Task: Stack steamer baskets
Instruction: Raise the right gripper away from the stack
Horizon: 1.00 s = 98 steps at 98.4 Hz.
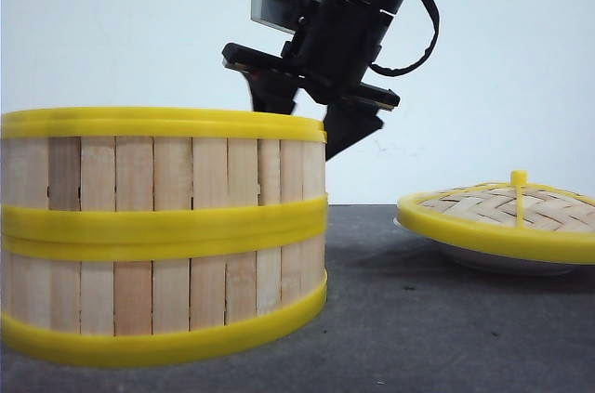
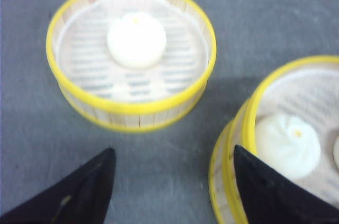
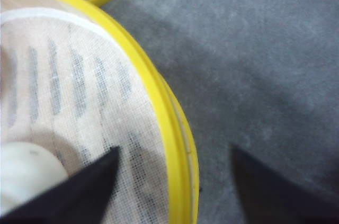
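The baskets (image 1: 163, 235) have walls of pale, matt wooden slats bound by smooth, glossy yellow plastic rims; inside lies a thin white mesh cloth (image 3: 63, 91). The lid (image 1: 507, 212) is woven bamboo with a yellow plastic rim. The desk (image 1: 418, 328) looks matt, grainy grey. The fingers (image 2: 85, 192) are matt black.

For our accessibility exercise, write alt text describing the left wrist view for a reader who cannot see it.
A round wooden-slat steamer basket with yellow rims sits on the grey table, holding one white bun. Beside it, apart, a two-basket stack holds another bun; two black fingers frame the foreground.
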{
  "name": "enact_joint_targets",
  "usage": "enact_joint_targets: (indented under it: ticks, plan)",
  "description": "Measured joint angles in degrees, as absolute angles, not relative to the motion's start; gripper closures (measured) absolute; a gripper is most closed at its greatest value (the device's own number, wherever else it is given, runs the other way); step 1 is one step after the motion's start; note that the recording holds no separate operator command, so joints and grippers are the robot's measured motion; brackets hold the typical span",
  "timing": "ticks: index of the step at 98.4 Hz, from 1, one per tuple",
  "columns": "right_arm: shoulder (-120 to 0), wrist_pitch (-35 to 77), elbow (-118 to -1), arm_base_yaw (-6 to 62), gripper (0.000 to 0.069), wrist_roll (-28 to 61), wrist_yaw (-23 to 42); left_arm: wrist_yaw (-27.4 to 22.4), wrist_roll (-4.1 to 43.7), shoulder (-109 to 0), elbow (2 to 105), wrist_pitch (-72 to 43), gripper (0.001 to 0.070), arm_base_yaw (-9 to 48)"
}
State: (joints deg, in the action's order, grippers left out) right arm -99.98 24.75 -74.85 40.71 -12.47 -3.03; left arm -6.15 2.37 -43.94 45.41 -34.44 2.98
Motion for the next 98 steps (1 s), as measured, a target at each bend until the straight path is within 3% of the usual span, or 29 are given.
enact_joint_targets:
  ticks: [12,44,67,98]
  plan:
    - [-98.43,26.79,-74.85,40.71,0.0165,-12.32,-3.05,-4.80,2.50,-46.70,45.87,-32.45,0.0282,1.65]
    - [-81.52,36.73,-74.85,38.15,0.0159,-8.32,-1.54,-4.64,2.61,-65.49,54.92,-27.22,0.0282,-5.32]
    - [-69.10,44.75,-72.05,29.06,0.0159,-7.22,4.58,-4.62,2.61,-81.06,61.49,-26.33,0.0283,-9.45]
    - [-51.46,54.13,-62.57,16.16,0.0159,-5.76,4.67,-4.60,3.14,-96.55,67.22,-24.38,0.0313,-10.74]
